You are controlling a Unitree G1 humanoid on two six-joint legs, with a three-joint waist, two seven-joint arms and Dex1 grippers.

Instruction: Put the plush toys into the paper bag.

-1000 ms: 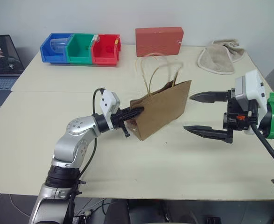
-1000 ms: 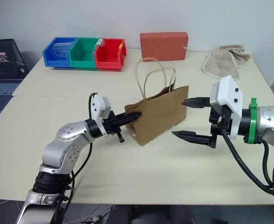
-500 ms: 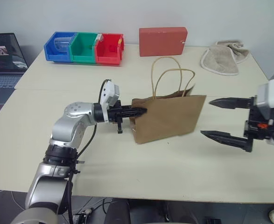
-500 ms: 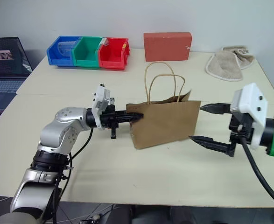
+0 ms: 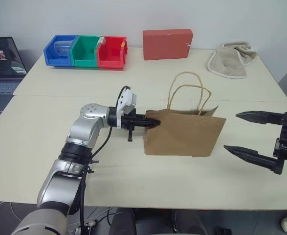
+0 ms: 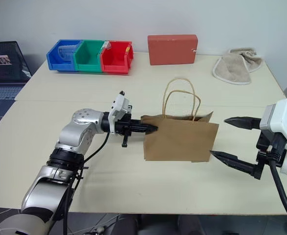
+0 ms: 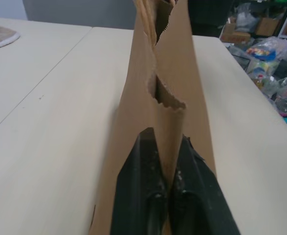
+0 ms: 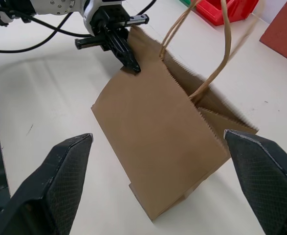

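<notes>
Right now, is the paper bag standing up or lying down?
Standing up. The paper bag rests on its bottom on the table, handles pointing up, with the left gripper's fingers pinching its side edge.

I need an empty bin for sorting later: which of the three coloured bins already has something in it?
The blue bin, at the left end of the row, holds a clear cup-like item. The green bin and the red bin look empty.

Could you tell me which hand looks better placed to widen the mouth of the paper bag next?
Probably the right hand: it is open, empty and beside the paper bag's free end. The left hand is busy pinching the opposite edge.
</notes>
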